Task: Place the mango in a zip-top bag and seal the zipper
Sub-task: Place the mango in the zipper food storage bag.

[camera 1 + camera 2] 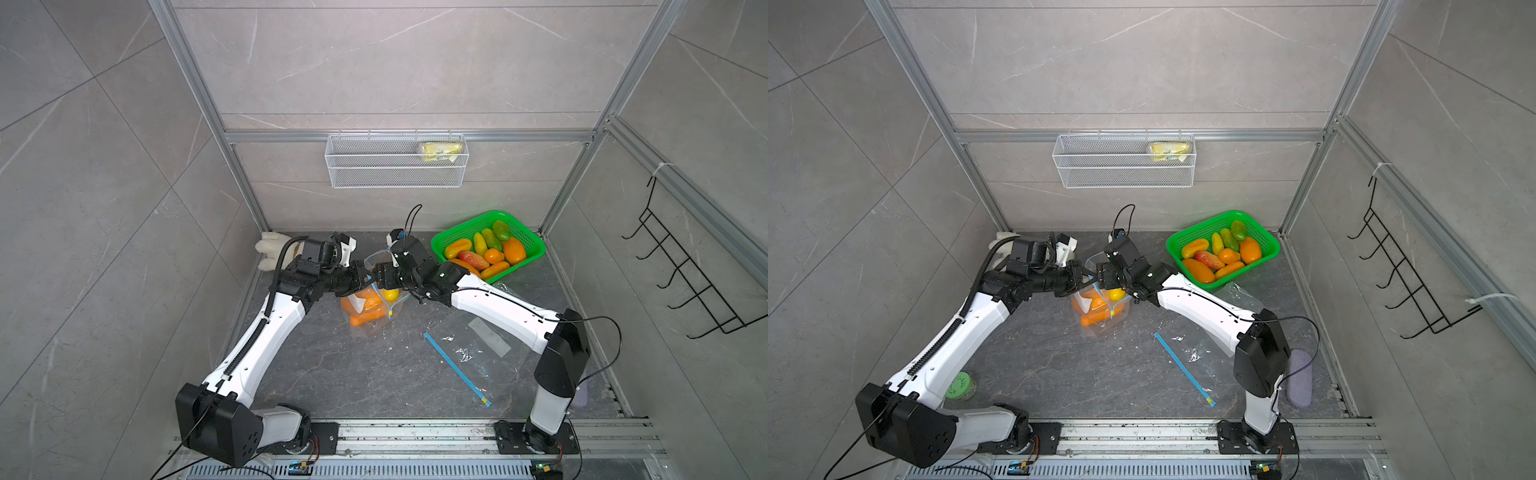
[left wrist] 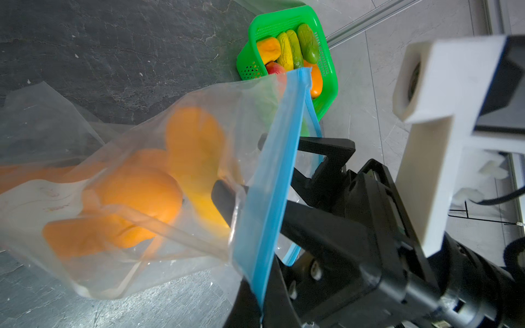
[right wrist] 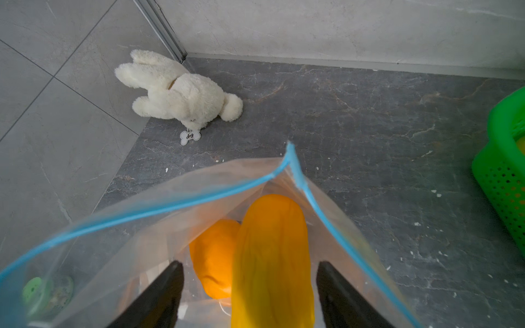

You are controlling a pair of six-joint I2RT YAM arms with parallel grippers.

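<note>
Here, left gripper (image 2: 260, 306) pinches bag rim (image 2: 272, 181); right gripper (image 3: 248, 265), spread, seemingly clears mango (image 3: 272, 233).

The mango (image 3: 272, 255) runs off the frame edge between the right gripper's (image 3: 248, 265) fingers — contact cannot be told. The left gripper (image 2: 255, 309) is largely cut off, its tips behind the bag's (image 2: 113, 159) zipper strip (image 2: 272, 181).
</note>
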